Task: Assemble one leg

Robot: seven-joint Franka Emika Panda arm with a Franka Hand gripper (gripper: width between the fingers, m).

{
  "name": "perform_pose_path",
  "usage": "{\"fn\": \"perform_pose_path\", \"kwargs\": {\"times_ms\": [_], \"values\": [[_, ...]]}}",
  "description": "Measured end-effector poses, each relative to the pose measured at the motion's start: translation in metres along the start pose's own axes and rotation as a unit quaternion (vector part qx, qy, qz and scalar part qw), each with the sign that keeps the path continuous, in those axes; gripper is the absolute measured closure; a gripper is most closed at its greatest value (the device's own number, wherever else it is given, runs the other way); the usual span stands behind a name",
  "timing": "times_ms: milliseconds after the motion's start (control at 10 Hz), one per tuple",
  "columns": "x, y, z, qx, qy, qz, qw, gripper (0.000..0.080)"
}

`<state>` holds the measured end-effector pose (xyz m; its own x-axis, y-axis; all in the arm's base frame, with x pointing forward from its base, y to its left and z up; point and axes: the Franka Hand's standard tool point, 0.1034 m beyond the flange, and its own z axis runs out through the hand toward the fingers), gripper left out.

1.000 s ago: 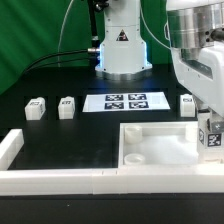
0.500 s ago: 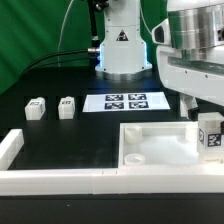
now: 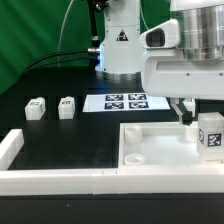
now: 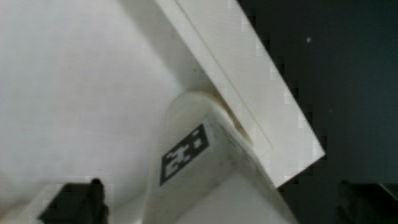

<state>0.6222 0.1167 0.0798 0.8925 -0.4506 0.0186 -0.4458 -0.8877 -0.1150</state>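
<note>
One leg [image 3: 211, 135] is stood upright at the tray's [image 3: 150, 128] corner; the pincer [image 4: 217, 203] is seen open, gripping nothing; tightening is judged outstanding.

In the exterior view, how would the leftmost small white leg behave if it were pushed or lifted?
The leftmost leg looks like a small solid plastic block, so it is probably stiff and light. It is squat with flat faces, so a push would likely slide it across the black table rather than roll or tip it. Its smooth surface may be a little slippery to grip, though the pictures cannot confirm that.
</note>
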Motion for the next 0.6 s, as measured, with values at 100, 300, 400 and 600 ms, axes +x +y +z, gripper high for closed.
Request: {"fn": "perform_pose_path", "kwargs": {"times_ms": [100,300,400,600], "values": [[-0.0003,-0.0004,0.0001,-0.007,0.004,-0.069,0.998,0.0150],[0.0003,0.0010,0.0004,-0.010,0.003,-0.175,0.984,0.0150],[0.0020,0.0037,0.0007,-0.010,0.003,-0.220,0.975,0.0150],[0.0024,0.0046,0.0008,-0.010,0.003,-0.238,0.971,0.0150]]}}
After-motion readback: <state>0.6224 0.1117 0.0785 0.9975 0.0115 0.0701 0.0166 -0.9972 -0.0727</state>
